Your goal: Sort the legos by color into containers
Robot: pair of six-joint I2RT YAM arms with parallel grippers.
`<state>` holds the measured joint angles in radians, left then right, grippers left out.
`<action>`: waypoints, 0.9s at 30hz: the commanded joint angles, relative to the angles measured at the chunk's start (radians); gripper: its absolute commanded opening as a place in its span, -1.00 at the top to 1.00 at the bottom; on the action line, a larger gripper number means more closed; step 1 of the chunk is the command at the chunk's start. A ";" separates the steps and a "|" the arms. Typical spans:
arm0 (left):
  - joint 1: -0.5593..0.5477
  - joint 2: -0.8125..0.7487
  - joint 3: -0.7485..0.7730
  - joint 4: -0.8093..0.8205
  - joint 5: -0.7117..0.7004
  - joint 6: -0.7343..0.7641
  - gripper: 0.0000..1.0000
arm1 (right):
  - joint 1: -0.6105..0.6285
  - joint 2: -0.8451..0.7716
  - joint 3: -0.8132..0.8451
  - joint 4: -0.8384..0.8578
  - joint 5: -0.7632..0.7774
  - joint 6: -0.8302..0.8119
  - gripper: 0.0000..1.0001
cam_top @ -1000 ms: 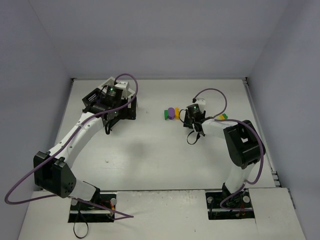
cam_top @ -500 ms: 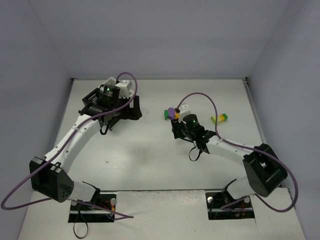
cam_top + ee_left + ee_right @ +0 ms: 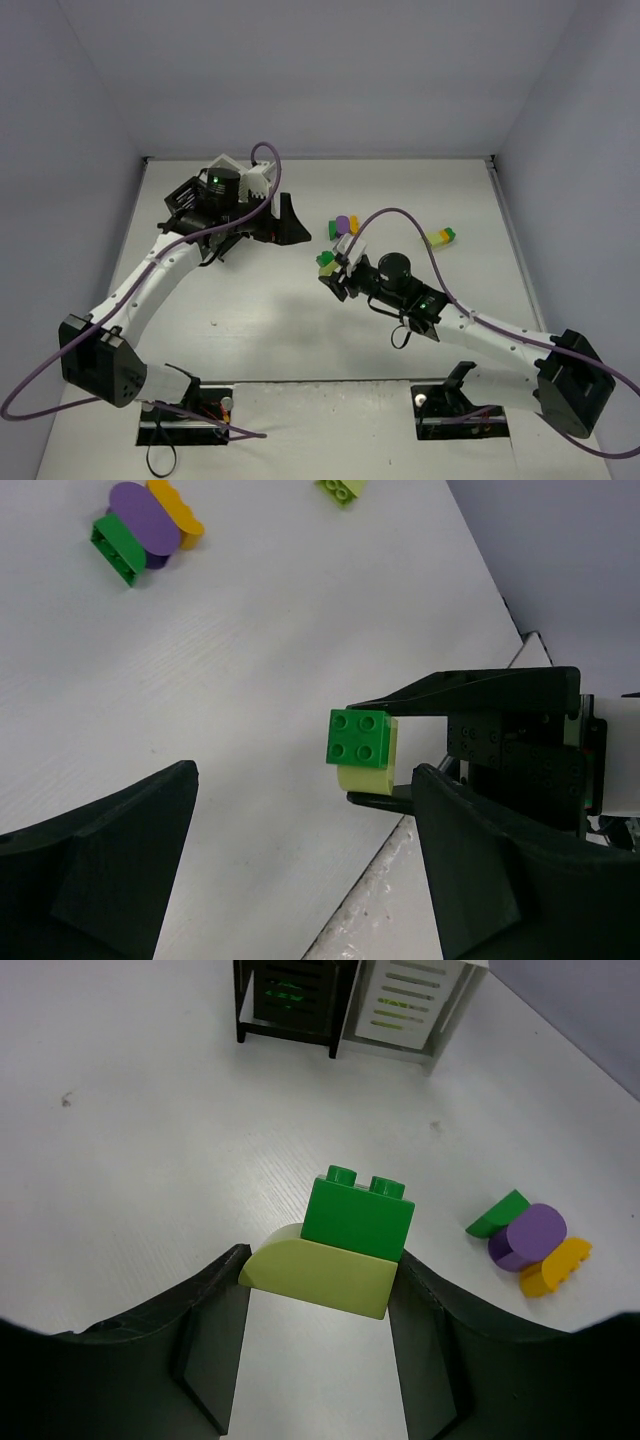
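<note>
White tabletop, pale walls: the right gripper [image 3: 338, 272] grips a green-on-lime lego stack [image 3: 326, 263] to the right of the containers [image 3: 256, 183].
Top view: the left gripper [image 3: 289, 226] hovers at the containers' right edge. Left wrist: its fingers [image 3: 110, 850] gape wide, nothing between them. Right wrist: black fingers [image 3: 200, 1320] pinch the lime piece, with the dark green brick on top; three loose legos [image 3: 530, 1240] lie right of the containers.

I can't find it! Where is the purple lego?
Top view: the purple lego lies right of centre on the table, sandwiched between a green lego and an orange lego.
</note>
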<state>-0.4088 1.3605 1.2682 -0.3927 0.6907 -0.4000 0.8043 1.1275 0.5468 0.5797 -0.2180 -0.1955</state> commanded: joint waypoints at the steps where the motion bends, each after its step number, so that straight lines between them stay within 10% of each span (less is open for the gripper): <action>1: -0.027 0.006 0.006 0.086 0.098 -0.022 -0.62 | 0.015 0.005 0.038 0.100 -0.053 -0.053 0.96; 18: -0.110 0.127 0.036 0.014 0.078 0.003 -0.60 | 0.016 -0.014 0.044 0.152 -0.055 -0.055 0.95; 27: -0.122 0.137 0.022 0.057 0.148 -0.013 -0.16 | 0.016 -0.011 0.035 0.177 -0.070 -0.041 0.94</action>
<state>-0.5247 1.5196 1.2636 -0.3996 0.7845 -0.4084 0.8154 1.1423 0.5480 0.6426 -0.2676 -0.2367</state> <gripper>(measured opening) 0.619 0.492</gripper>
